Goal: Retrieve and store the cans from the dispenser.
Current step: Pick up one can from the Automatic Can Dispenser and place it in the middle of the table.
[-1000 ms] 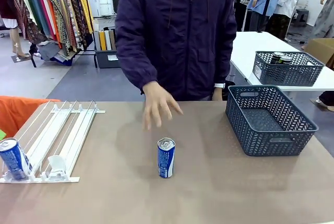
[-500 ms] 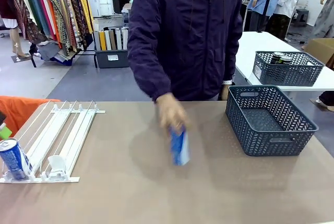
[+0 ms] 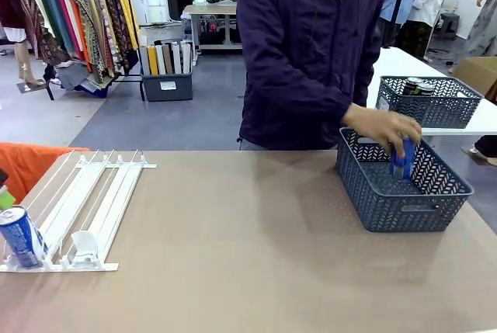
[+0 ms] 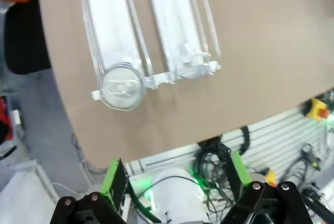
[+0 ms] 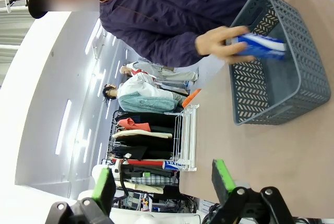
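Blue can [image 3: 403, 157] in the person's hand [image 3: 380, 126] hangs over the basket [image 3: 404, 213], far from both jaws, which stand wide apart and empty. Dropped hard, it could bounce out.

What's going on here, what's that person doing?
A person in a dark purple jacket is working, not the robot. The person's hand holds a slim blue drink can over the dark grey perforated plastic basket on the brown table. A second blue can stands at the robot's end of the flat white wire rack. The left end effector and the right end effector are open, holding nothing.
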